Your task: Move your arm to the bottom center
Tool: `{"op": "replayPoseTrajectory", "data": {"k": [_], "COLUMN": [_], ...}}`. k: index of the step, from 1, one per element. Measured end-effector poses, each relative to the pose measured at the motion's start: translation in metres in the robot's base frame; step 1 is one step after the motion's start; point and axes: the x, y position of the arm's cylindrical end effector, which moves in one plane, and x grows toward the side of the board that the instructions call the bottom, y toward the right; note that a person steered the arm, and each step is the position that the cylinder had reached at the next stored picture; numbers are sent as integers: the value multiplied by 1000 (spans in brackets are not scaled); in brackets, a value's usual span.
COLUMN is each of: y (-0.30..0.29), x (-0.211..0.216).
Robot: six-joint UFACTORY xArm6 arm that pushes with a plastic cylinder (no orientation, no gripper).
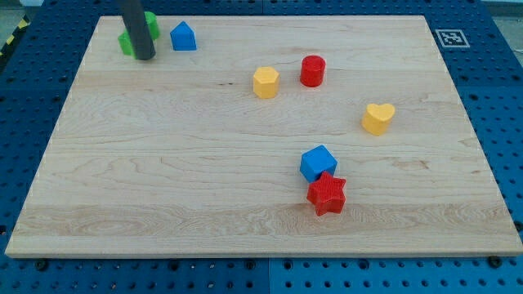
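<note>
Nearest the view's bottom: red star block (328, 194), sitting right of centre on the wooden board (163, 180), with a blue cube (318, 162) touching it just above and slightly left. Bottom-centre strip of the board is where the task points, my tip isn't there. Further up on the view's right, yellow heart block (378, 118), well apart from the pair. Above centre: yellow hexagon block (265, 82) and red cylinder (312, 70) just beside each other, not touching. Far top left: blue house-shaped block (183, 36), then my tip (145, 56) just left of it, in front of two green blocks (129, 41) (shapes mostly hidden by the rod, contact can't tell). No fingers on this rig, just the rod, so nothing apart or clamped to report. Fiducial tag (449, 37) at the top right corner, off the board
</note>
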Motion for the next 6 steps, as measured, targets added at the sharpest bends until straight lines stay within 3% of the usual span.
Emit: {"op": "replayPoseTrajectory", "data": {"k": [1,3,5,6], "y": [-2,30,173,195], "x": [20,122,218,245]}}
